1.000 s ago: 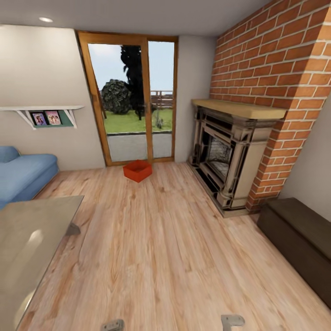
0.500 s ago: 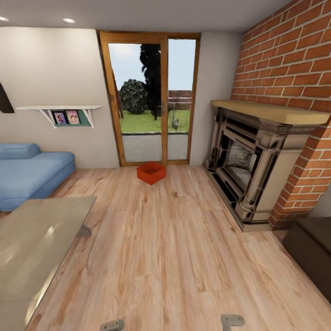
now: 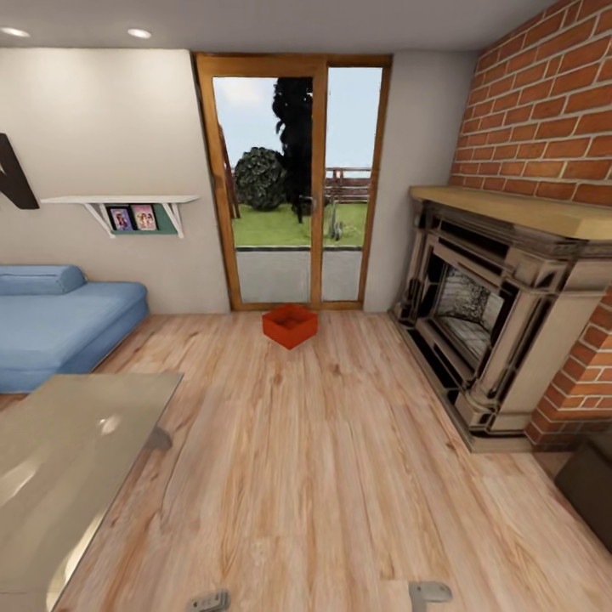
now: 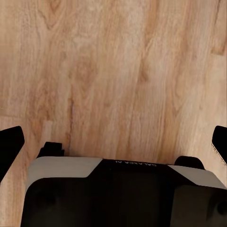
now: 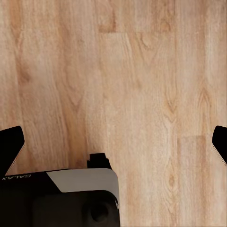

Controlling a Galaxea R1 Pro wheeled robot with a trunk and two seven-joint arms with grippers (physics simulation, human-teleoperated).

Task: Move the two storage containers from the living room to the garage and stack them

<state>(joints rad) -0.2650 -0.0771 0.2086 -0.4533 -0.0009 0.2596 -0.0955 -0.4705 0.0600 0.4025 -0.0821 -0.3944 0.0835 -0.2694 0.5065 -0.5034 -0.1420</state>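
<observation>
Head view looks across the living room, where one red-orange container (image 3: 290, 325) sits on the wood-plank floor (image 3: 306, 476) just in front of the glass doors (image 3: 294, 183), turned so a corner faces the camera, open side up. It is well apart from the robot, with a long bare stretch of planks between. A blue sofa (image 3: 59, 323) stands along the left wall under a white shelf (image 3: 119, 204) holding two small pictures, and a glass-topped table (image 3: 59, 459) fills the near left corner. On the right, a beige carved fireplace (image 3: 493, 323) is set into a red brick wall (image 3: 544, 119), and a dark brown box (image 3: 591, 489) shows at the right edge. Two small grey metal pieces (image 3: 208, 602) at the bottom edge may be parts of the robot, though too little shows to be sure. In the left wrist view the left gripper (image 4: 113, 142) hangs above bare planks with its dark fingertips (image 4: 10, 144) at opposite edges of the picture, spread wide with nothing between them, above the robot's black and grey base (image 4: 123, 194). In the right wrist view the right gripper (image 5: 113, 142) is spread just as wide over the planks, holding nothing.
</observation>
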